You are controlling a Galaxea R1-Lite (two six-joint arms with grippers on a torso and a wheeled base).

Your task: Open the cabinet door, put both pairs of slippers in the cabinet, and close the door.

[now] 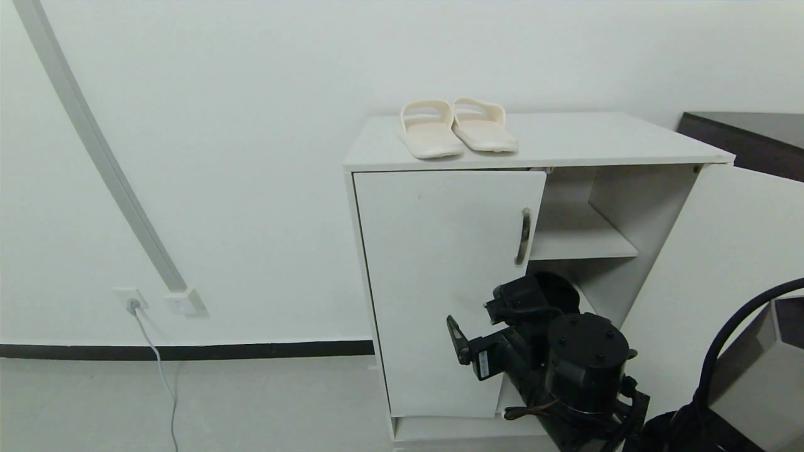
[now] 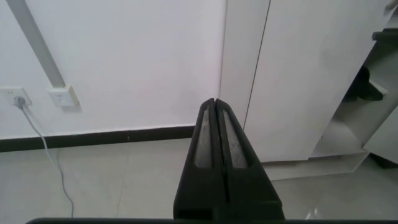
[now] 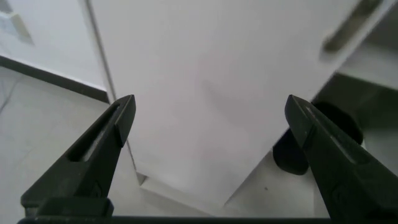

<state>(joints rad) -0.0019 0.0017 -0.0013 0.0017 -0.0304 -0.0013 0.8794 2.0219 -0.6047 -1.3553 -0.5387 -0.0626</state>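
A cream pair of slippers (image 1: 457, 127) lies side by side on top of the white cabinet (image 1: 597, 135). The cabinet's left door (image 1: 449, 289) is shut, with a metal handle (image 1: 523, 236). Its right door (image 1: 722, 270) stands swung wide, baring a shelf (image 1: 578, 242). Low inside sits a black rounded thing (image 3: 314, 146), seemingly a dark slipper (image 1: 556, 285). My right gripper (image 3: 208, 155) is open in front of the left door's lower half (image 1: 477, 323), holding nothing. My left gripper (image 2: 214, 106) is shut and empty, off to the cabinet's left above the floor.
A wall socket with a grey cable (image 1: 132, 304) and a slanted grey conduit (image 1: 94, 144) are on the wall to the left. Bare floor (image 1: 188, 402) lies left of the cabinet. A dark table (image 1: 741, 135) and a grey box (image 1: 760, 376) stand to the right.
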